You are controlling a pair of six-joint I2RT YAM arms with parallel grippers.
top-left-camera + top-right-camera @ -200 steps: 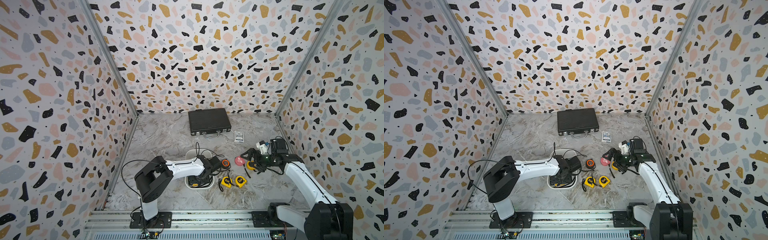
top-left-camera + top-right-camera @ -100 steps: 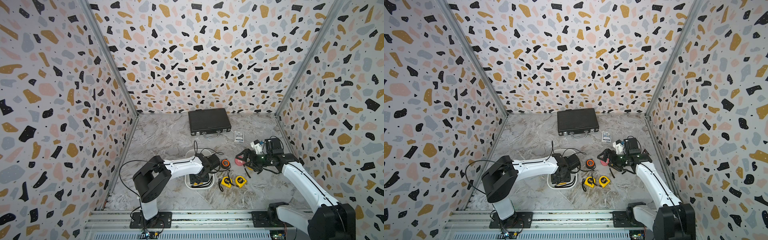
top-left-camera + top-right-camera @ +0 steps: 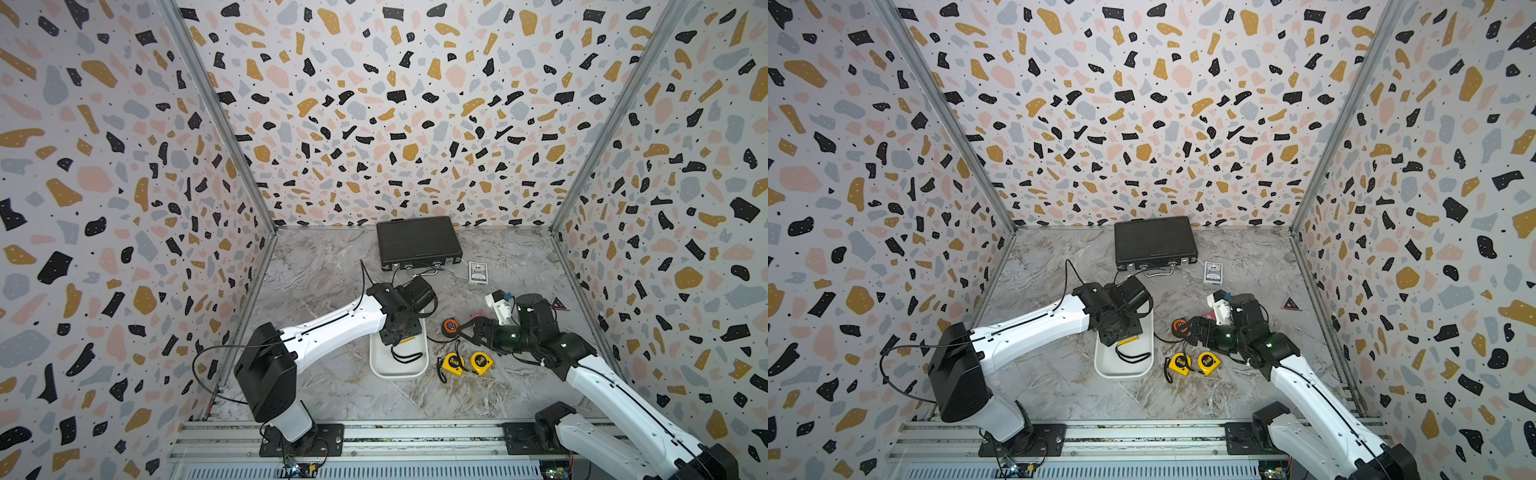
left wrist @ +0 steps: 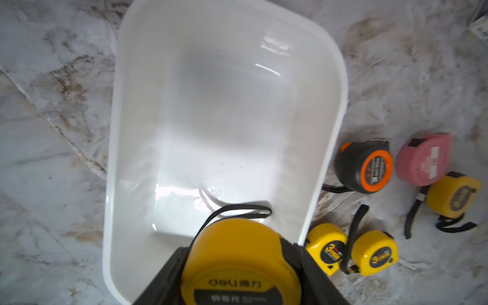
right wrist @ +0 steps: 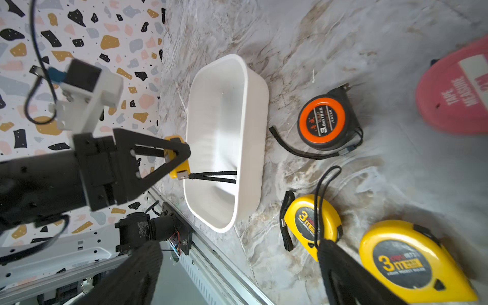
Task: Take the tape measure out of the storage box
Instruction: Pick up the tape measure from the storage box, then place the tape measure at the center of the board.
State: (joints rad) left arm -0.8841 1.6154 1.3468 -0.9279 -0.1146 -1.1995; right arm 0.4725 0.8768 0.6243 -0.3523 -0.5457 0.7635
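Top views both show one shallow white plastic storage box [image 3: 376, 365] on the marble table [image 3: 316, 274]. The left gripper [image 3: 402, 338] is over its far end, clamped on one yellow tape measure [image 3: 406, 340] whose black strap [image 3: 405, 358] hangs into the box. Beyond the box lie one ribbed black briefcase [image 3: 417, 241] and one card pack [image 3: 478, 273]. The right gripper [image 3: 465, 328] stands spread open, holding nothing, just beside a black-and-orange tape measure [image 3: 449, 325]. Left wrist view: five loose tapes crowd one long side of the box: two small yellow ones [image 4: 326, 245], the black-and-orange, one pink [image 4: 422, 158] and one more yellow [image 4: 451, 196]. The opposite side is bare marble. Right wrist view: the gripped tape hangs above the box's rim.
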